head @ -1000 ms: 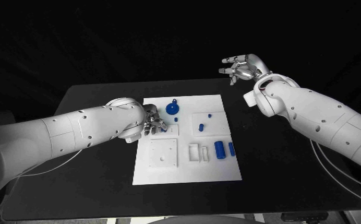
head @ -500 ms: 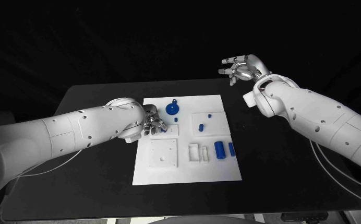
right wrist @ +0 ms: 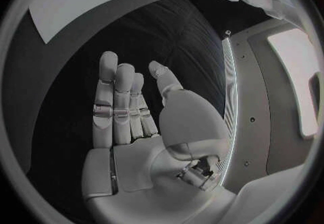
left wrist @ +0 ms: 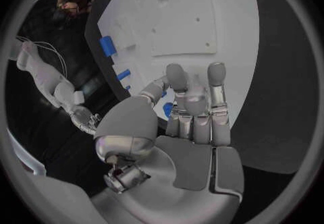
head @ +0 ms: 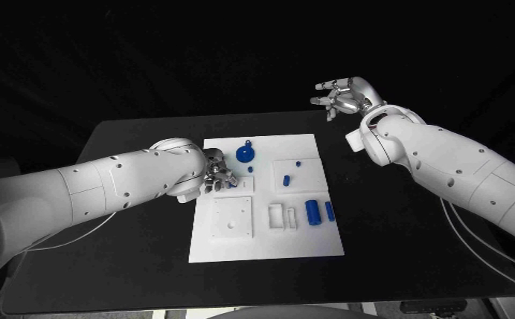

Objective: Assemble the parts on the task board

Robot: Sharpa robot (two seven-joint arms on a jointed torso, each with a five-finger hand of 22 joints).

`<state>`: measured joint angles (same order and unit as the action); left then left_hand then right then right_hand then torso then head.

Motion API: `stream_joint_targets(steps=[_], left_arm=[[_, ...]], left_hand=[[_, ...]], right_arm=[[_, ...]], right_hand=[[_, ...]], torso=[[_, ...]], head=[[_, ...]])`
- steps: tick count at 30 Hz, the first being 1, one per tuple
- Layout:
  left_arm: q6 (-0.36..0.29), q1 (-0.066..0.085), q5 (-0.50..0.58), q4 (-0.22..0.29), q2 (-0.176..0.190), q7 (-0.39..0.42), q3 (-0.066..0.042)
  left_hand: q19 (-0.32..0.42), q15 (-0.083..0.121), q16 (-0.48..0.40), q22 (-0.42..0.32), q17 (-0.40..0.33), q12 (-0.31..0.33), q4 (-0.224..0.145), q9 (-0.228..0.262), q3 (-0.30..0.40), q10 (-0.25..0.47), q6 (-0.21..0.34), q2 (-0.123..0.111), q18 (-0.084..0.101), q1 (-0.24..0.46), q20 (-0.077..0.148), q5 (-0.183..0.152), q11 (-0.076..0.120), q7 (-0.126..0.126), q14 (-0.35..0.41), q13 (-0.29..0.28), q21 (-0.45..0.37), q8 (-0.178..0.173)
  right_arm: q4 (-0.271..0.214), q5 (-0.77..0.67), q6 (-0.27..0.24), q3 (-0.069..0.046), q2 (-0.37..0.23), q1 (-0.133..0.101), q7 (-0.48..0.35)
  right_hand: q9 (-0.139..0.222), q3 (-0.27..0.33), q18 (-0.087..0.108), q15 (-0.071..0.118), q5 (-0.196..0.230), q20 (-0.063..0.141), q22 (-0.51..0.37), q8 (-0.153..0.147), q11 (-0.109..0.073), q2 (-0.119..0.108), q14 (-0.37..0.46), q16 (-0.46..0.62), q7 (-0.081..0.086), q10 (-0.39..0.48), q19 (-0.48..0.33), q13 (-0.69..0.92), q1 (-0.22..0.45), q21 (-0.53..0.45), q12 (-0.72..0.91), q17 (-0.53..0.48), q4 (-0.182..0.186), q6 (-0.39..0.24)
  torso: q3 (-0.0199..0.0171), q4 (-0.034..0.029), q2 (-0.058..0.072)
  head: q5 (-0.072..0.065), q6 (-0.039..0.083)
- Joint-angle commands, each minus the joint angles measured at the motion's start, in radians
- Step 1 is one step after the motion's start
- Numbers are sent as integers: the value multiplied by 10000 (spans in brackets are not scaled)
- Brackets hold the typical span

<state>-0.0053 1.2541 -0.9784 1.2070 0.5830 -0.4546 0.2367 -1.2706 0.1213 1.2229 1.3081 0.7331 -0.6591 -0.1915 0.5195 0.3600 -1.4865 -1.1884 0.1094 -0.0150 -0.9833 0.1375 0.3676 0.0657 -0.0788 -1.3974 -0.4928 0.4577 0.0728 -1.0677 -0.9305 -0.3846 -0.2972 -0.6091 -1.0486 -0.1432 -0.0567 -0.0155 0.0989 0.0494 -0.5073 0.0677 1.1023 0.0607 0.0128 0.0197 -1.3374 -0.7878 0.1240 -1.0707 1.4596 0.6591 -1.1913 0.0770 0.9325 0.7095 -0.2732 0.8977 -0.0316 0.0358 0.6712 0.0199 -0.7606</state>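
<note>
Left hand [head: 218, 178] sits at the task board's [head: 267, 248] 9 o'clock edge, fingers curled around a small blue part [left wrist: 167, 109]. Right hand [head: 344, 96] hangs empty and spread, way off at 1 o'clock. Loose pinch, so the part could slip.

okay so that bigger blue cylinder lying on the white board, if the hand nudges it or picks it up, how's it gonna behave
The blue cylinder lies on its side on the task board, so a sideways nudge would probably roll it. It looks stiff and moulded, likely light for its size. Its smooth round surface may slip unless fingers close across it. The small blue piece beside it could get bumped.
</note>
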Motion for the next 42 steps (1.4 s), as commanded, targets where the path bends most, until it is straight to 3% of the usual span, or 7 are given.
stream_joint_targets(steps=[1,7,17,24,31,42], left_arm=[[383,-19,57,4,46,-34,15],[545,7,65,11,66,-38,4],[757,20,81,-79,19,-73,-1],[795,35,84,-171,-78,-92,-3],[1231,85,168,-358,-211,-191,-10],[1521,148,212,-579,-358,-293,-18]], left_hand=[[-39,2,55,94,9,-26,-178,-11,95,-261,-2732,64,64,-78,-8,54,292,1281,-52,-9,-34,39],[-77,2,66,147,20,-31,-173,1,106,-264,-2735,79,65,-76,-11,72,294,1284,-59,-12,-106,42],[-94,-3,77,165,34,-42,-184,14,109,-263,-2732,72,67,-82,-16,81,292,1283,-55,-17,-156,45],[-111,-2,73,171,24,-42,-151,28,100,-263,-2728,92,68,-61,-16,51,292,1284,-52,-16,-190,47],[-118,-4,48,173,-11,-33,-125,40,98,-262,-2714,107,72,-67,-17,24,289,1280,-38,-7,-224,44],[-135,-5,52,178,3,-37,-85,54,88,-265,-2705,131,75,-59,-17,1,287,1279,-49,6,-254,47]], right_arm=[[18,-63,111,-8,31,17,-70],[35,-63,117,-8,53,27,-68],[38,-63,123,-8,68,30,-67],[41,-63,127,-8,87,31,-66],[54,-77,144,-8,117,31,-63],[48,-93,153,-8,116,31,-58]], right_hand=[[-8,-76,-37,6,-15,-2,10,-35,29,1,70,32,42,68,-33,-13,65,43,13,-12,-5,-14],[-8,-76,-37,6,-15,-2,10,-35,29,1,70,32,42,68,-33,-13,65,43,13,-12,-5,-14],[-8,-76,-37,6,-15,-2,10,-35,29,1,70,32,42,68,-33,-13,65,43,13,-12,-5,-14],[-8,-112,-36,4,-16,-3,5,-35,31,8,73,37,45,75,-35,-15,74,38,10,-14,0,-29],[-9,-140,-36,4,-21,-3,6,-33,30,7,75,39,44,79,-36,-16,77,40,8,-14,-4,-15],[-9,-145,-36,4,-22,-3,6,-33,30,6,75,39,44,80,-36,-16,77,40,8,-14,-5,-12]], torso=[[-10,1,-17],[3,15,0],[-7,-2,-3],[-4,32,4],[2,40,9],[-6,3,1]], head=[[-2,12],[-11,20],[-29,16],[-15,5],[-84,-19],[-144,-33]])
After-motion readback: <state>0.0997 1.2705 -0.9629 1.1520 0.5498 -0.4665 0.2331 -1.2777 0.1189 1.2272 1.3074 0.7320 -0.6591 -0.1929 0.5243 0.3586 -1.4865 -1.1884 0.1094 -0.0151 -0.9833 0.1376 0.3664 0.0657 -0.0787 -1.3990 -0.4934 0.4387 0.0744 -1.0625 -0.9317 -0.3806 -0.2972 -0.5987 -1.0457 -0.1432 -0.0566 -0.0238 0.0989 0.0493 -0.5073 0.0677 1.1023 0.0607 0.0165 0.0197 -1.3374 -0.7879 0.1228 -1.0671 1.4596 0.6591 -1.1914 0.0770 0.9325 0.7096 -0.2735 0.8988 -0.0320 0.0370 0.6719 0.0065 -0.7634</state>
